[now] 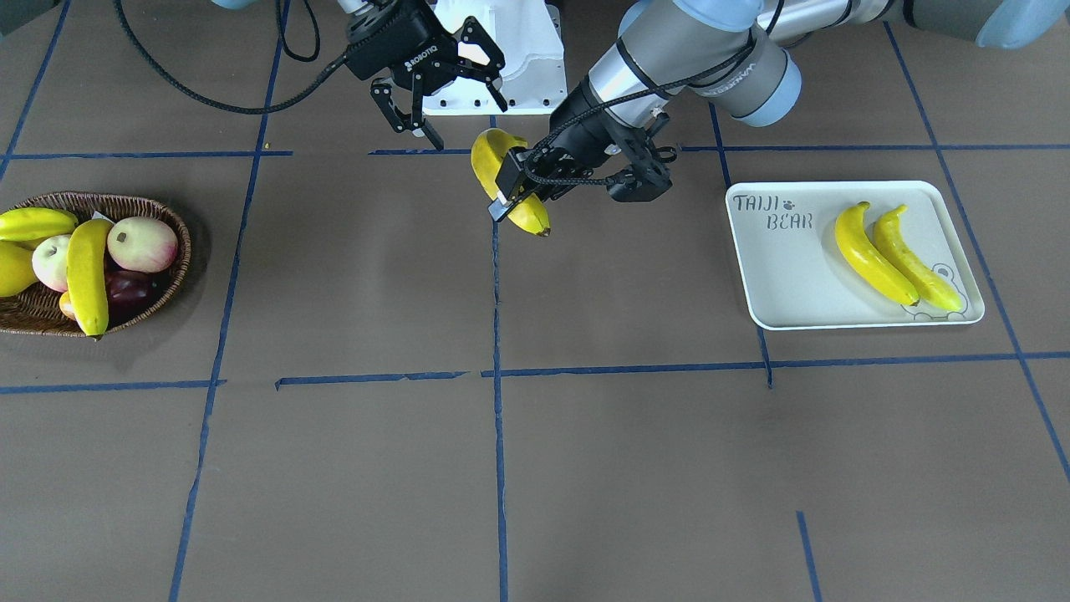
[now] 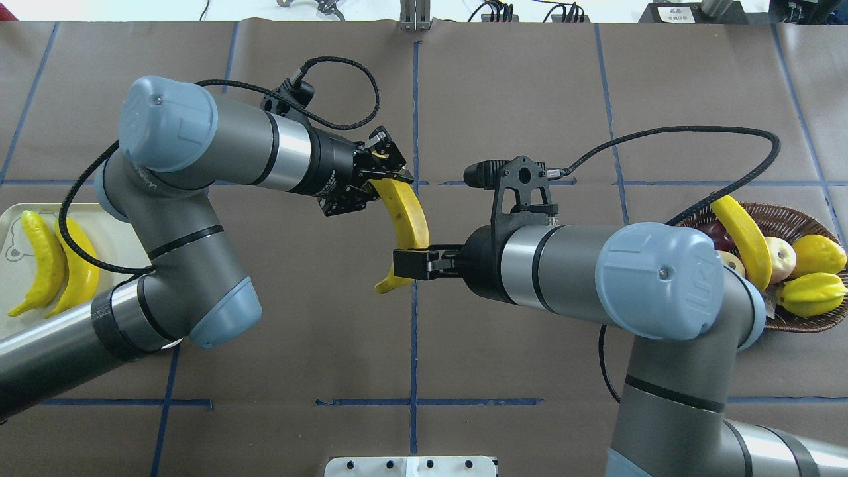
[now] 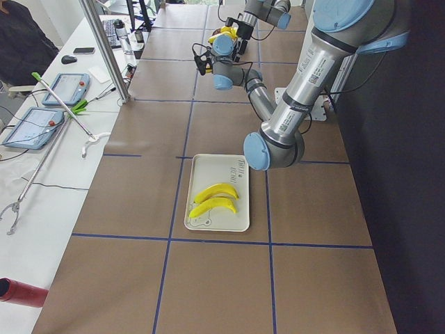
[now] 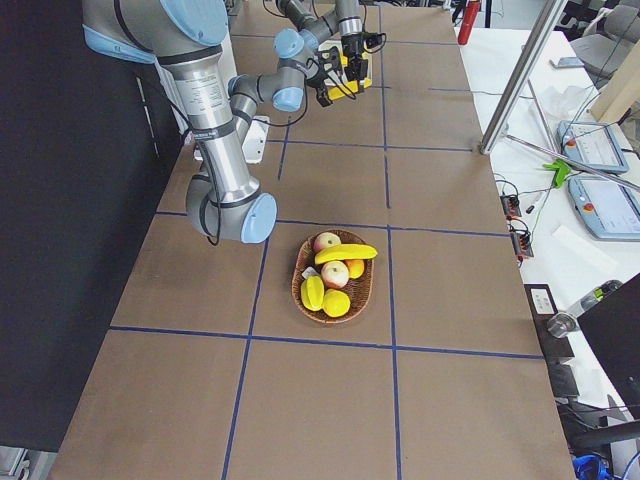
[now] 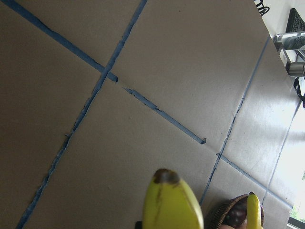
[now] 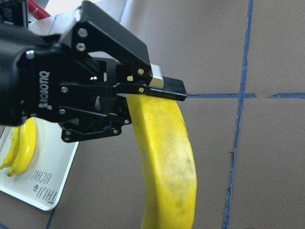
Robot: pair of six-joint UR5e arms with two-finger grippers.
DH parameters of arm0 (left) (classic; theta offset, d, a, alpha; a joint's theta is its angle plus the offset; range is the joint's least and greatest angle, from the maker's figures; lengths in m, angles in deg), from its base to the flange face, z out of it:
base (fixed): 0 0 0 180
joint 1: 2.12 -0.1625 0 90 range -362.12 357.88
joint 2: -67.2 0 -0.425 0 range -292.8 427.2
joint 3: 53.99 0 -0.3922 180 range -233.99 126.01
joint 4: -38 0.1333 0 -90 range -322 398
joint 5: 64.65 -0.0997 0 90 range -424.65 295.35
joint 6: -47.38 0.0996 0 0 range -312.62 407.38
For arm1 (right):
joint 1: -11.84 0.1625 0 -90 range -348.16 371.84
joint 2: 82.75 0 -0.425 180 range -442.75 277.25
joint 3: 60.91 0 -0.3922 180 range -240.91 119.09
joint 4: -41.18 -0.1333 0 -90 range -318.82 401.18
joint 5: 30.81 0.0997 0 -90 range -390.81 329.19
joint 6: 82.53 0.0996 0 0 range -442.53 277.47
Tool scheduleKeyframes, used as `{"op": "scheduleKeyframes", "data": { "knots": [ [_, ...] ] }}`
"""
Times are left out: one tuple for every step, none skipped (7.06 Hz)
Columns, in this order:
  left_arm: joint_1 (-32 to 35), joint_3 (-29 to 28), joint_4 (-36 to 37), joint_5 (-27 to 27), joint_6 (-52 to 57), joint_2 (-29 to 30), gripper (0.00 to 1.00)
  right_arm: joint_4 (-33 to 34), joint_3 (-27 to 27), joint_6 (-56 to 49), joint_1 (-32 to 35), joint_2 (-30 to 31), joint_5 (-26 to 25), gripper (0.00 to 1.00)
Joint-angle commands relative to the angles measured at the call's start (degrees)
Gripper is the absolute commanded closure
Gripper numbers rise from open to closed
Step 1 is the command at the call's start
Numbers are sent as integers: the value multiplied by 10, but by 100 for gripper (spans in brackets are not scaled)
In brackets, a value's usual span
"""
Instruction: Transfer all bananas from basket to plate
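Observation:
My left gripper [image 1: 512, 191] is shut on a yellow banana [image 1: 487, 159] and holds it in the air over the table's middle; both also show in the overhead view, gripper [image 2: 384, 177] and banana [image 2: 409, 222]. My right gripper [image 1: 466, 119] is open, its fingers spread by the banana's other end without gripping it. The right wrist view shows the banana [image 6: 167, 162] held by the black left gripper [image 6: 143, 88]. Two bananas [image 1: 873, 255] [image 1: 915, 259] lie on the white plate [image 1: 756, 251]. One banana [image 1: 88, 276] lies in the wicker basket [image 1: 177, 242].
The basket also holds round pink-cream fruits [image 1: 142, 242], a dark red fruit [image 1: 129, 288] and other yellow fruits [image 2: 811, 295]. Blue tape lines [image 1: 497, 376] cross the brown table. A white robot base [image 1: 518, 75] stands at the back middle.

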Motion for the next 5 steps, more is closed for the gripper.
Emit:
{"op": "scheduleKeyframes", "data": {
  "knots": [
    [21,10,95,18,49,-25,100,69,67,0,3,2,17,0],
    [51,43,190,39,148,-46,100,98,82,0,4,3,21,0],
    [62,86,261,35,254,-102,100,149,86,0,30,2,45,0],
    [83,90,268,35,310,-157,100,172,85,-1,67,9,80,0],
    [89,79,268,34,315,-190,100,178,83,-7,94,23,105,0]
  ]
}}
